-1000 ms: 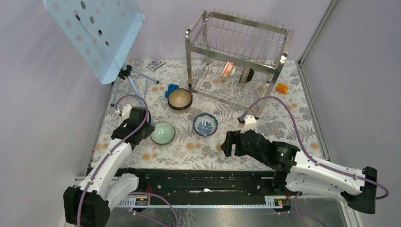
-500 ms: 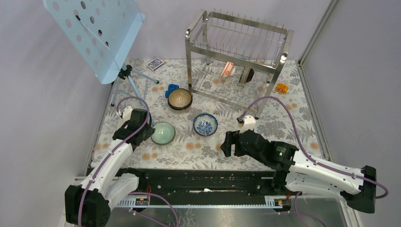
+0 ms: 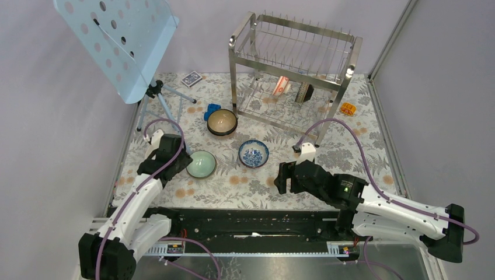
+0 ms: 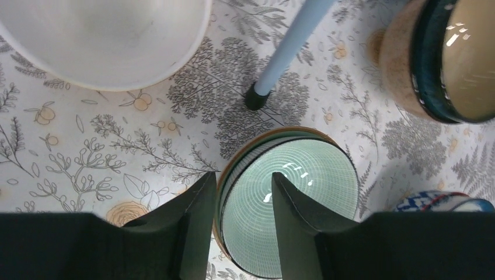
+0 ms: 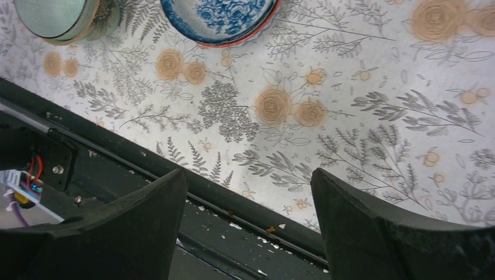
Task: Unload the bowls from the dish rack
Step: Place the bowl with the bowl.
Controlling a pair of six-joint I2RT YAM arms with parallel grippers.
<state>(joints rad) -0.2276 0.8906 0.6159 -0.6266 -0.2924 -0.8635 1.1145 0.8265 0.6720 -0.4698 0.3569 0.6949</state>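
While the pale green ceramic bowl stays put on the floral table, the left gripper still straddles its rim, slightly parted; the right gripper gapes empty. Two more apparently wait in the shiny steel dish rack.

dish rack: shiny, tall, by the far edge
green bowl: upright, near the left edge
brown bowl: upright, beside the rack
blue bowl: upright, middle
red bowl: on edge in the rack

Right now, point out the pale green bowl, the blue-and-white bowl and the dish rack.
pale green bowl (image 3: 201, 164), top view, its inside.
blue-and-white bowl (image 3: 254, 154), top view, its patterned inside.
dish rack (image 3: 233, 70), top view, front left post.
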